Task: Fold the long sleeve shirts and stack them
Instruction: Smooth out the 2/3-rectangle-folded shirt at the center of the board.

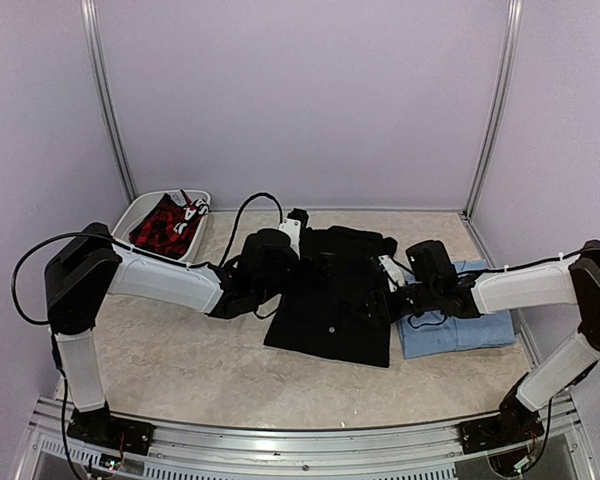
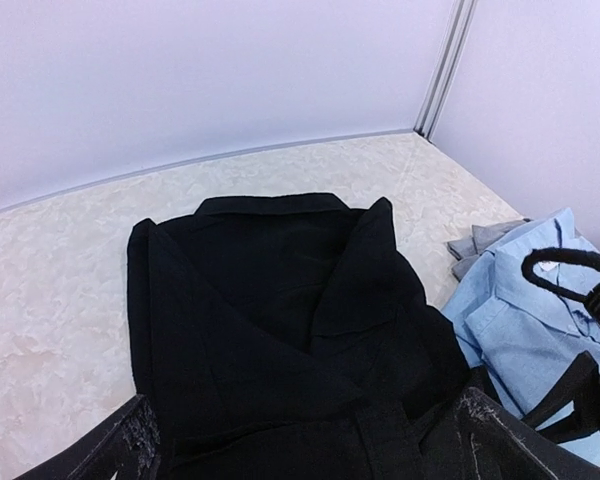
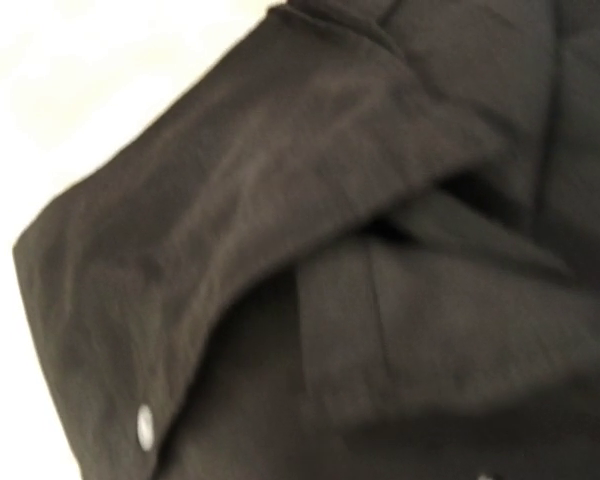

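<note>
Note black shirt (image 1: 330, 300) lying flat on the counter (image 1: 180, 370), directly between the left jaws and the right jaws, collar end beyond both.

Record left jaws as released: spread wide at the shirt's left edge, one finger (image 2: 130, 445) at each lower corner of the wrist view, black cloth in the gap but not pinched.

Cannot tell the state of the right jaws. No fingers in their own view, only blurred black cloth and a white button (image 3: 145, 428) close beneath. From above, placed at the shirt's right edge and no more.

Note blue shirt (image 1: 460, 335), already folded, just to the right of the right jaws and just beside the black shirt's right edge; contact not determinable. Note bin (image 1: 128, 222) with red cloth (image 1: 162, 228) well to the left of the left jaws, apart from the work.

Judge the step in hand as taking hold of the black shirt's opposite edges for a fold. Stacking not yet done.

To do it well:
- Close both jaws on matching points of the two edges, level with each other, for a square fold line.
- Pinch every layer at the edge, not the top ply alone; expect several plies, judging from the folded-in panels ahead of the left jaws.
- Lift both sides together and keep light tension across the cloth, to avoid sag or a diagonal crease.
- Keep the right jaws from snagging the blue shirt beside them.
- Expect thin, limp cloth, likely to slip and drag on the counter. Move slowly and release only once flat.
</note>
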Robot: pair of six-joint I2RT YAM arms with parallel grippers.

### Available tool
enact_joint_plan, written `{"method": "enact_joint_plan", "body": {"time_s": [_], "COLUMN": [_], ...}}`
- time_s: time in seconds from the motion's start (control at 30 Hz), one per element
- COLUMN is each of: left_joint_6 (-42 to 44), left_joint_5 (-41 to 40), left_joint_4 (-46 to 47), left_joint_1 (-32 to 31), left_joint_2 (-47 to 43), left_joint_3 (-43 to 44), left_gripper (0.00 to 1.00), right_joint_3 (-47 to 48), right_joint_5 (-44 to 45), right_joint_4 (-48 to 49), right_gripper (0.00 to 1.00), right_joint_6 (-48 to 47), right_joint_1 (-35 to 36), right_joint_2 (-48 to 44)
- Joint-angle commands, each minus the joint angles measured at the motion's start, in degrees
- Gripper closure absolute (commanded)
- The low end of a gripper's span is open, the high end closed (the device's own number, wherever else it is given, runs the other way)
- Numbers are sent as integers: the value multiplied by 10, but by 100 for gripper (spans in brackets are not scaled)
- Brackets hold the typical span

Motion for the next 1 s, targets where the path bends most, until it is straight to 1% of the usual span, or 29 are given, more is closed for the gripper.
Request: {"method": "enact_joint_plan", "body": {"time_s": [0.0, 0.1, 0.3, 0.47, 0.57, 0.7, 0.77, 0.87, 0.9, 0.97], "left_joint_6": [-13, -22, -29, -39, -40, -49, -58, -66, -67, -64], "left_joint_5": [-7, -27, -66, -91, -114, -117, -114, -116, -121, -133], "left_joint_4": [-9, -26, -44, -61, -73, -98, -106, -109, -111, -115], "left_joint_1": [6, 7, 1, -14, -30, -42, -43, -44, -44, -44], "left_joint_2": [-33, -54, -94, -112, -125, -149, -167, -195, -201, -214], "left_joint_3": [-26, -43, -91, -124, -140, -153, -163, -180, -184, -189], "left_gripper": [1, 1, 1, 1, 1, 1, 1, 1, 1, 1], "right_joint_3": [41, 71, 129, 157, 176, 182, 176, 159, 154, 145], "right_joint_5": [-35, -40, -22, 25, 63, 121, 142, 150, 150, 144], "right_joint_4": [32, 36, 49, 47, 24, -2, -9, -18, -24, -39], "right_gripper": [28, 29, 28, 29, 28, 26, 24, 20, 17, 3], "right_joint_6": [-12, -17, -14, 14, 35, 25, 8, -19, -27, -46], "right_joint_1": [6, 6, 4, -9, -22, -27, -27, -27, -26, -24], "right_joint_2": [46, 77, 131, 165, 182, 170, 145, 100, 85, 59]}}
